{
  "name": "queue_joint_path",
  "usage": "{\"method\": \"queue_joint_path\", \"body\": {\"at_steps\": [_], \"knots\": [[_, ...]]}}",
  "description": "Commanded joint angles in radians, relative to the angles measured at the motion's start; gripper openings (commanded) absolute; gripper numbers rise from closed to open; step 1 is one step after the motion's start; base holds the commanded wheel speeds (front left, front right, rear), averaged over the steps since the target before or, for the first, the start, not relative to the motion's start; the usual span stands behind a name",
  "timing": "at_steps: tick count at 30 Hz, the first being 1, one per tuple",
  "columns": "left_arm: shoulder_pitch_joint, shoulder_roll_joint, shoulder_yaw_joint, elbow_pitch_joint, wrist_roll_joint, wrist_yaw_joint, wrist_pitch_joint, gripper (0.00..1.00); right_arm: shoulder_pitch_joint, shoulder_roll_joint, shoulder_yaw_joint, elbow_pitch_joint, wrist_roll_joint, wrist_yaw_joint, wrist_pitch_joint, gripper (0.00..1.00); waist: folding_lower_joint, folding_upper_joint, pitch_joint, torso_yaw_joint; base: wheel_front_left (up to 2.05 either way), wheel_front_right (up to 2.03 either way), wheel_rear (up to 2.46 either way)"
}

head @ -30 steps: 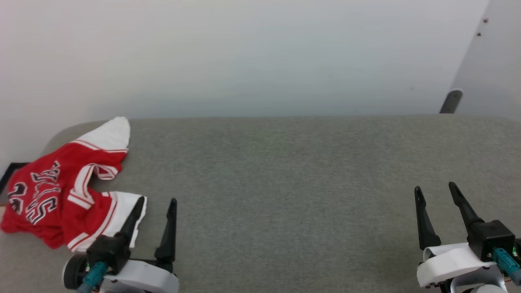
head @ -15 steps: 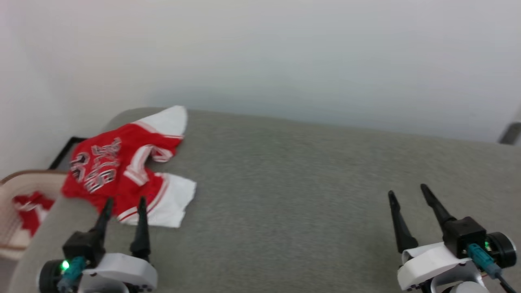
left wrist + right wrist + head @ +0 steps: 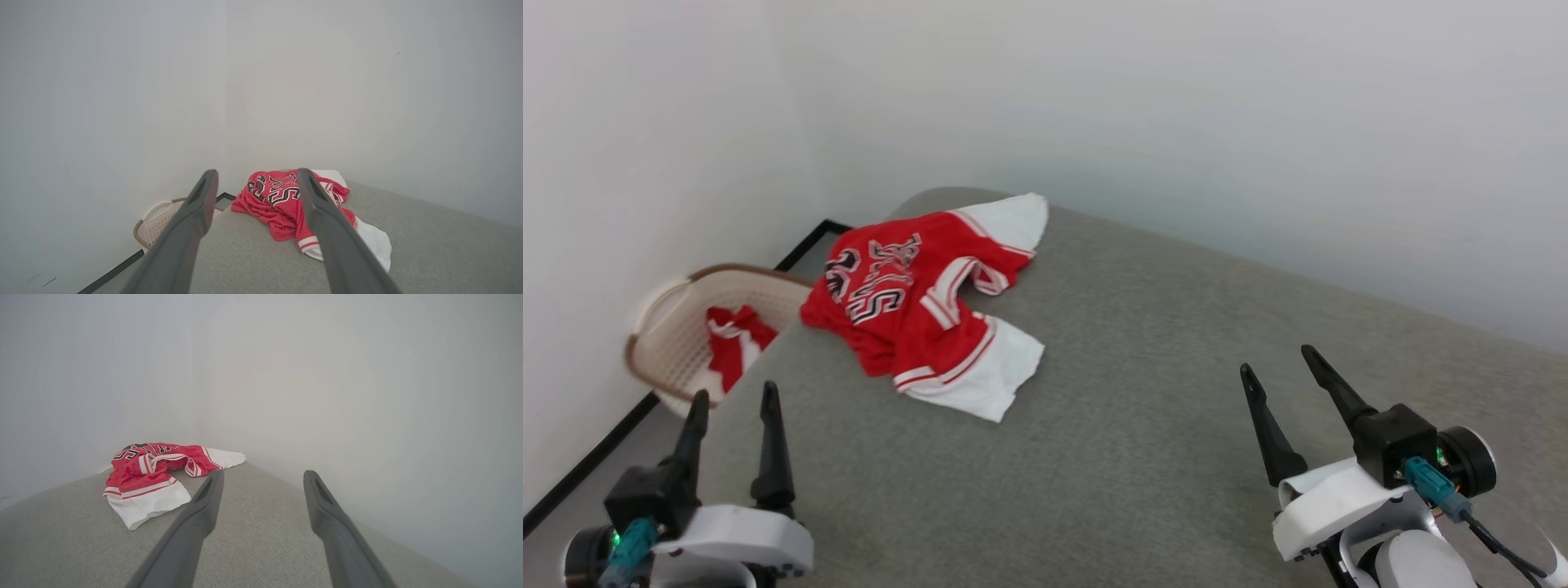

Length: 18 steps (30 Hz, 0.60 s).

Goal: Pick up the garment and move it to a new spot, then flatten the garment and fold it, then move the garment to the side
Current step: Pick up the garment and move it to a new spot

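Left gripper point(image 3: 732, 396) and right gripper point(image 3: 1276, 363), both spread wide and empty, above the grey table point(image 3: 1160, 408). The shirt point(image 3: 915, 314) lies crumpled at the table's far left corner, near a basket point(image 3: 670, 351). First pickup not yet begun; next, probably a forward reach by the left arm.

garment point(image 3: 907, 327) lettering partly hidden, basket point(image 3: 674, 359) half-hidden

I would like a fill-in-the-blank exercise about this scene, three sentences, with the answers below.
1. The garment lies crumpled on the grey table, nearer the ____ gripper.
2. The left gripper and the right gripper are both ____, holding nothing.
3. Past the table's edge, a pale ____ holds more red cloth.
Answers: left; open; basket.
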Motion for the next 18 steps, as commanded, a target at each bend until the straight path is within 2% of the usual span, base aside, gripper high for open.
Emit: {"method": "queue_joint_path", "body": {"at_steps": [1, 5, 10, 18], "knots": [[-0.002, -0.007, -0.005, -0.011, -0.007, 0.001, 0.008, 1.0, -0.015, -0.008, 0.006, 0.009, 0.007, 0.0, -0.006, 1.0, 0.0, -0.0001, 0.024, 0.039, 0.0, 0.0, 0.0], [-0.069, -0.007, -0.033, -0.016, -0.037, -0.031, 0.062, 1.0, -0.022, -0.026, 0.003, 0.012, 0.012, 0.0, -0.001, 1.0, 0.0, -0.0001, 0.044, 0.051, 0.0, 0.0, 0.0], [-0.192, 0.026, -0.082, 0.021, -0.076, -0.069, 0.164, 1.0, -0.02, -0.051, -0.014, -0.03, -0.01, 0.0, 0.023, 1.0, 0.0, -0.0001, 0.101, 0.051, 0.0, 0.0, 0.0], [-0.495, 0.136, -0.132, 0.128, -0.206, -0.092, 0.379, 1.0, -0.094, -0.115, 0.008, -0.176, -0.03, 0.0, 0.102, 1.0, 0.0, -0.0001, 0.315, -0.062, 0.0, 0.0, 0.0]]}}
